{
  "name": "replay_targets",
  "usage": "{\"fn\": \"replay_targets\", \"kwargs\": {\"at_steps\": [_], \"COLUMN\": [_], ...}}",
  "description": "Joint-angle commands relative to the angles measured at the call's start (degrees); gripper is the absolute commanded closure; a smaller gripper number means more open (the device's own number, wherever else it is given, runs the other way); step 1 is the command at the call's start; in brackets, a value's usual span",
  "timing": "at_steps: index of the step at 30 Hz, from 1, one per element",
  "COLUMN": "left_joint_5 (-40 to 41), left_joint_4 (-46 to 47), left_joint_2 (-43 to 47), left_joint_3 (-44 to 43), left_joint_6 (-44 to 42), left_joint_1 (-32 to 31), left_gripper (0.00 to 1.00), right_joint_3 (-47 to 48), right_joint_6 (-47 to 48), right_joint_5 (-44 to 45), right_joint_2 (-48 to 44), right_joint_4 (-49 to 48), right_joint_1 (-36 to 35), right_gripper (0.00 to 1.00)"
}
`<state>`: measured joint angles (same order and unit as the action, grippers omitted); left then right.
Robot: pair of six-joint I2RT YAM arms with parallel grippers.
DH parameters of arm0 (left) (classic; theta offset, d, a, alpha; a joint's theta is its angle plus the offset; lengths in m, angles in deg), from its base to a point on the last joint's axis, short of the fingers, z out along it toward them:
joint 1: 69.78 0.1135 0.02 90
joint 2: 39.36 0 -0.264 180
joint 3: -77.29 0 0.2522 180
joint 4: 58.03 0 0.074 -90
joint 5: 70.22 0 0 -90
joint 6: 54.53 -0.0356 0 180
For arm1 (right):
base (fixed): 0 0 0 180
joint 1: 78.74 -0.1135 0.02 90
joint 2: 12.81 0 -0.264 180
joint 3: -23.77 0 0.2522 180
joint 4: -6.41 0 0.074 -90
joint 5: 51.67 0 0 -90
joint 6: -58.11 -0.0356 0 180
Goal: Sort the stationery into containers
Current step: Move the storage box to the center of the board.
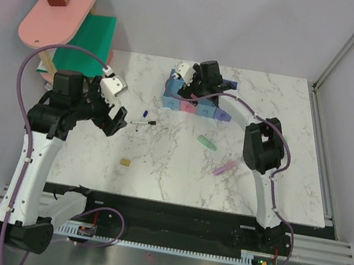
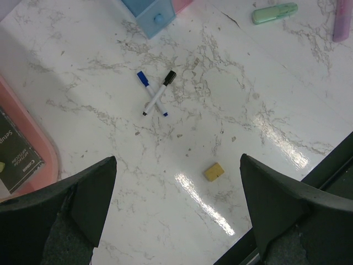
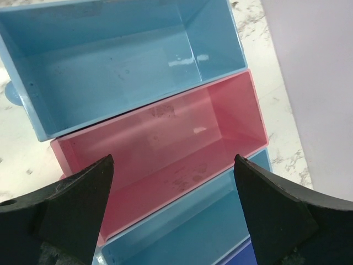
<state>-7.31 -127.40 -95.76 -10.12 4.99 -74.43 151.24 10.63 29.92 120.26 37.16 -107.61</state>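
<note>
1. I am holding my left end effector (image 2: 176, 160) wide open and empty above the desk (image 2: 248, 99). My right end effector (image 3: 174, 160) is also gaping with nothing in it, hanging over the pink bin (image 3: 165, 138) in the row of bins (image 1: 195, 103) at the upper middle of the top view.
2. The stationery is lying loose on the desk. The blue-capped marker (image 2: 153, 95) and the black-capped marker (image 2: 158, 93) are sitting at the centre of the left wrist view, with the tan block (image 2: 214, 171) below them. The mint-green piece (image 2: 274, 12) and the pink-lilac bar (image 2: 342, 22) are at the upper right edge.
3. The markers are crossing and touching. I am judging that closing on them where they cross risks pinching both, or flicking one away.
4. They are thin and lying flat, so coming down too low risks scraping my fingertips on the desk, and stopping too high risks closing on air.
5. My right end effector is hanging close above the bin walls, so a careless sideways move risks shoving the row.
6. In the left wrist view both markers are lying on diagonals, forming an X. The blue cap is pointing to the upper left and the black cap to the upper right. The mint-green piece is lying almost level across the frame, and the pink-lilac bar is running nearly up and down.
</note>
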Motion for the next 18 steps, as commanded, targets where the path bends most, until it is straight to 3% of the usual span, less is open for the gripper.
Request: {"fn": "replay_targets", "kwargs": {"at_steps": [1,18], "left_joint_5": [-0.2,-0.7], "left_joint_4": [0.8,0.5], "left_joint_2": [1.3,2.5], "left_joint_3": [0.2,0.2], "left_joint_6": [-1.3,-0.5], "left_joint_1": [-0.3,-0.3], "left_gripper": [0.00,0.00], "right_joint_3": [-4.9,-12.3], "right_joint_6": [0.6,-2.2], "right_joint_5": [-4.3,-2.8], "right_joint_2": [-4.8,-9.3], "right_joint_4": [7.4,4.6], "right_joint_1": [-1.4,-4.5], "right_gripper": [0.02,0.02]}}
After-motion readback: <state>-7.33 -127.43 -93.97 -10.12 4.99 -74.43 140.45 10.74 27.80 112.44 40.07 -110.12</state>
